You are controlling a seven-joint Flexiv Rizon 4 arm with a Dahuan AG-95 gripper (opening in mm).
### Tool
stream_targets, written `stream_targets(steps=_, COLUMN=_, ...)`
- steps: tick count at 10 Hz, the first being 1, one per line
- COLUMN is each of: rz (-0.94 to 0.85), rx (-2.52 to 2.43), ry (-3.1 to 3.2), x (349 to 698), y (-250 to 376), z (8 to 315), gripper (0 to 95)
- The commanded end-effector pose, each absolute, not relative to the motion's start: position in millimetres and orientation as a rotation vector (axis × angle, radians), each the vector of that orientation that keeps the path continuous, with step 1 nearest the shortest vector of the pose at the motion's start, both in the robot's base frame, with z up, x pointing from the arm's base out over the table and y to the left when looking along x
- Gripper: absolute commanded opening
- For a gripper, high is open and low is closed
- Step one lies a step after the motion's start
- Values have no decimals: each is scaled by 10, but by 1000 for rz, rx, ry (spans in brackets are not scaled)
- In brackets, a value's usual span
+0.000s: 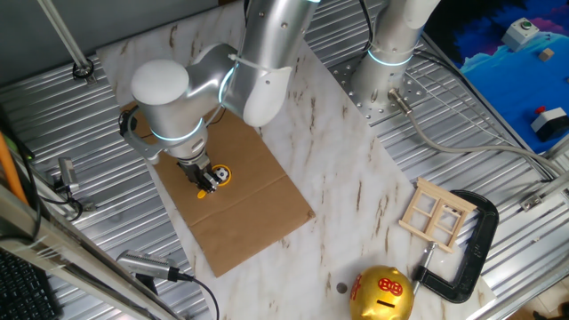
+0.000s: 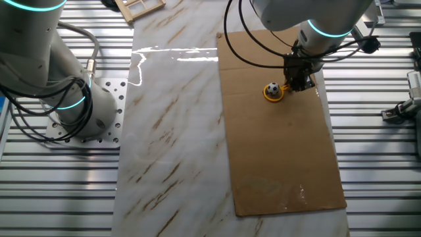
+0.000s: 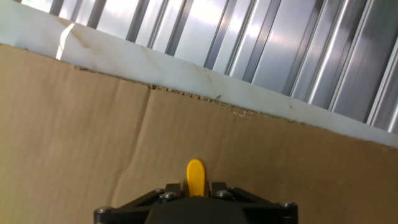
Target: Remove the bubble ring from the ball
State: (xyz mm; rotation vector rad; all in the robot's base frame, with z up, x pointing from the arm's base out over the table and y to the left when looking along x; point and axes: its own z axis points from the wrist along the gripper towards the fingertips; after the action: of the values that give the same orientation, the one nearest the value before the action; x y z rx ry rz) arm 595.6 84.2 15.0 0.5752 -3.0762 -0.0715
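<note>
Fixed views: tool (image 3: 195, 194) clamped on bubble ring (image 3: 195, 176) handle; hoop encircles ball (image 2: 272, 88) on cardboard sheet (image 2: 279, 151).

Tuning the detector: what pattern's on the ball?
Black-and-white soccer pattern on the ball, clearest in the other fixed view.

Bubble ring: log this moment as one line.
phase: grasp at handle | gripper: low on cardboard, at bubble ring handle, closure unclear | ball: inside hoop | ring: not yet removed
</note>
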Motion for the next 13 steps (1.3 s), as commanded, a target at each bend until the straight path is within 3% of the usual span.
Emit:
stream_targets(steps=1, rz=-73, rx=577, ry=-3076, x=5954, y=845, z=152, gripper=0)
stream_targets(steps=13, rz=-79, rx=572, ry=-3078, x=5904, y=855, z=204, gripper=0)
